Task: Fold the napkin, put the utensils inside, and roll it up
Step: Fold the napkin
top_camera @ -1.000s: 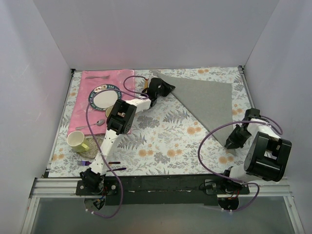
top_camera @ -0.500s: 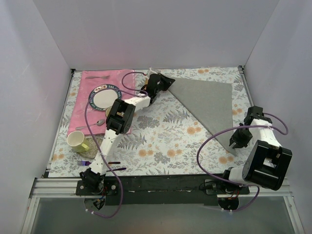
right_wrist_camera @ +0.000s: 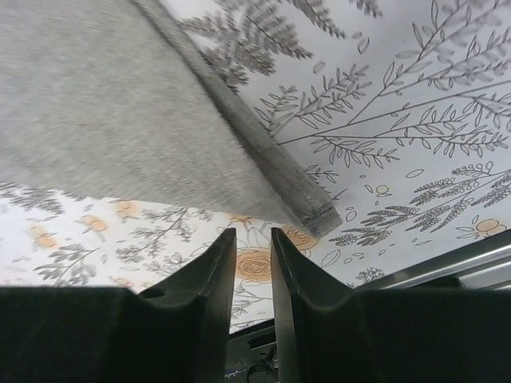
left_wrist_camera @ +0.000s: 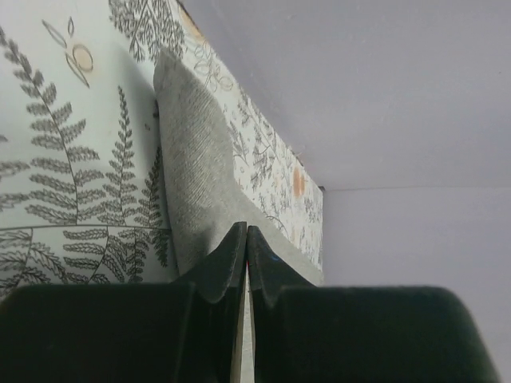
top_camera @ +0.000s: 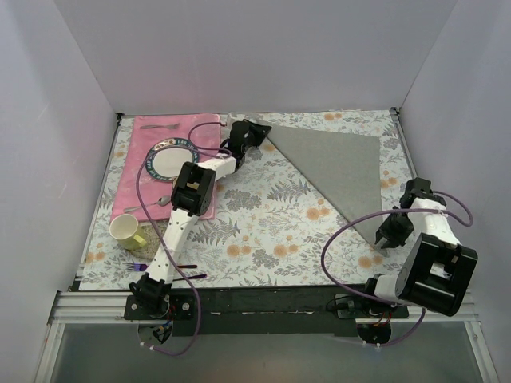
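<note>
Lying flat on the floral tablecloth [top_camera: 271, 215], the napkin [top_camera: 335, 163] is folded into a grey triangle on the far right part of the table. Its long edge runs from a corner at the far middle down to a tip near the right arm. The third corner sits at the far right, by the wall.

The left arm reaches across to the far middle corner, and the left gripper [top_camera: 257, 129] sits right at it. In the left wrist view its fingertips [left_wrist_camera: 227, 255] are nearly closed, with only a sliver of a gap. The cloth rises in a soft ridge that runs straight up to them, but I cannot tell whether any of it is caught between them.

The right gripper [top_camera: 385, 237] hangs at the near tip of the triangle. In the right wrist view its fingers [right_wrist_camera: 211, 271] stand a little apart, and the narrow gap shows only tablecloth; nothing is between them. The napkin's doubled edge and tip lie just beyond the fingertips.

On the left, well apart from the napkin, a pink placemat [top_camera: 136, 183] carries a plate [top_camera: 169, 159], with a spoon [top_camera: 152, 205] at its near edge. A cup [top_camera: 124, 229] stands just beside the placemat's near corner. A purple fork [top_camera: 136, 266] lies near the left arm's base.
</note>
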